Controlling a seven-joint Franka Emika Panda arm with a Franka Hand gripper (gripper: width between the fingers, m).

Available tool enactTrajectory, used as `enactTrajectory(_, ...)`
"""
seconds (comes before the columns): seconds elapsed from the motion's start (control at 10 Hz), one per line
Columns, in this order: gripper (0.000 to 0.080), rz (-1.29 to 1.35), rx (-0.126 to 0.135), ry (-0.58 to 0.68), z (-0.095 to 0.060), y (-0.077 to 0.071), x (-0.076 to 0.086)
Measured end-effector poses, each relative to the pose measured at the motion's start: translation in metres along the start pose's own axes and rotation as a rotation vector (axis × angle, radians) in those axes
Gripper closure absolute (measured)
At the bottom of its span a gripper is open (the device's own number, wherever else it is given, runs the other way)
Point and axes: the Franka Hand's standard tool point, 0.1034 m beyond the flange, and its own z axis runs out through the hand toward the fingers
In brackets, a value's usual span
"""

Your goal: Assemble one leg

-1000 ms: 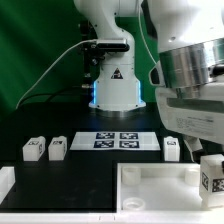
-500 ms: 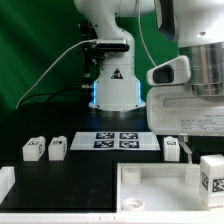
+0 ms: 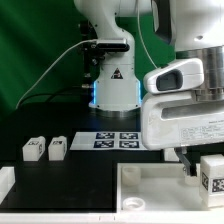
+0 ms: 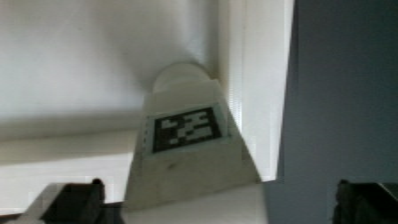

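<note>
Same height as before, pincer (image 4: 217,205) spread wide above the leg (image 4: 183,150); both fingertips (image 4: 71,204) only in wrist view.

The wrist housing (image 3: 185,105) hides only the marker board's right edge; the leg (image 3: 212,172) is edge-cropped, and blurred in the wrist view.

A green backdrop (image 3: 35,40) hangs behind the black tabletop (image 3: 90,168), its cloth in soft folds beyond the far edge, unevenly lit.
</note>
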Motion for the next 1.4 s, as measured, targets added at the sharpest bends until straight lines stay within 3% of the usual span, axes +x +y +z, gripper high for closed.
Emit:
enactTrajectory(0.1, 0.0241, 0.007, 0.000, 0.000, 0.000, 0.000, 0.000)
enactTrajectory(0.2, 0.0241, 0.077, 0.002, -0.001, 0.000, -0.001, 0.000)
enactTrajectory(0.3, 0.0423, 0.182, 0.003, -0.001, 0.000, -0.001, 0.000)
enactTrajectory(0.4, 0.0486, 0.286, 0.002, 0.000, 0.000, 0.000, 0.000)
enactTrajectory(0.5, 0.0486, 0.373, 0.004, 0.002, 0.000, 0.003, 0.001)
enactTrajectory(0.9, 0.0486, 0.992, 0.080, 0.023, 0.001, 0.014, 0.001)
enactTrajectory(1.2, 0.0486, 1.433, 0.120, 0.013, 0.001, 0.016, -0.003)
enactTrajectory(1.4, 0.0486, 1.417, 0.123, 0.011, 0.001, 0.017, -0.004)
